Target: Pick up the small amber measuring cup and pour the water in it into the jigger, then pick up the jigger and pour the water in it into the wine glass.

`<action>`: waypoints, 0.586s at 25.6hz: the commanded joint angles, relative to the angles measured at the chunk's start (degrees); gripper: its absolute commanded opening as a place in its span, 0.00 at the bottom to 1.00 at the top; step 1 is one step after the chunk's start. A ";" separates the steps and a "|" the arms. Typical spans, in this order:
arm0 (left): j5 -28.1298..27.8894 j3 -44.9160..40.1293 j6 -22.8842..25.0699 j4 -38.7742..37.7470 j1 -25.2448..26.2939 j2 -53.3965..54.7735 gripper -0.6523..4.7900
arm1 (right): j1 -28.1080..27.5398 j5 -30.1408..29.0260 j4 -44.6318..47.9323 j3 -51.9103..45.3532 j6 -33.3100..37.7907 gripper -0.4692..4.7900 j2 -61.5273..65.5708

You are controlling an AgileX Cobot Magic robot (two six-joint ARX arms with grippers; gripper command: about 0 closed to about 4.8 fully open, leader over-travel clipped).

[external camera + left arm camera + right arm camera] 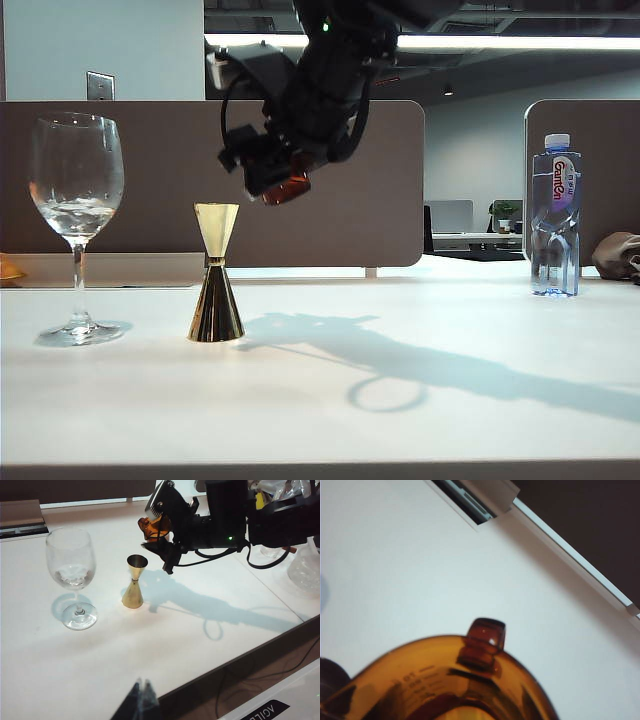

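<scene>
Amber measuring cup [288, 187], small translucent orange-brown glass: you've got one, tilted, clamped in the right gripper [272, 172] in the air, above and just right of the jigger's mouth. Left to right on the white table [400, 400]: one tall clear stemmed wine glass [76, 225] with some water [75, 218] in the bowl, one shiny gold hourglass jigger [216, 272] upright, one clear plastic bottle [556, 215] far right. Left gripper [141, 705]: only dark tips show, over the near table edge, well apart from everything; its fingers are shut on nothing.
</scene>
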 commanded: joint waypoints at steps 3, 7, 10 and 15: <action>0.02 0.11 -0.02 0.35 0.02 0.04 0.12 | 0.17 1.18 2.25 0.33 -4.48 0.16 0.04; 0.02 0.11 -0.02 0.35 0.02 0.04 0.12 | 0.15 2.27 2.58 0.33 -8.24 0.16 0.04; 0.02 0.11 -0.02 0.35 0.02 0.04 0.12 | 0.17 2.91 3.43 0.33 -11.21 0.16 0.04; 0.02 0.11 -0.02 0.35 0.02 0.04 0.12 | 0.22 2.86 4.46 0.33 -12.70 0.16 0.04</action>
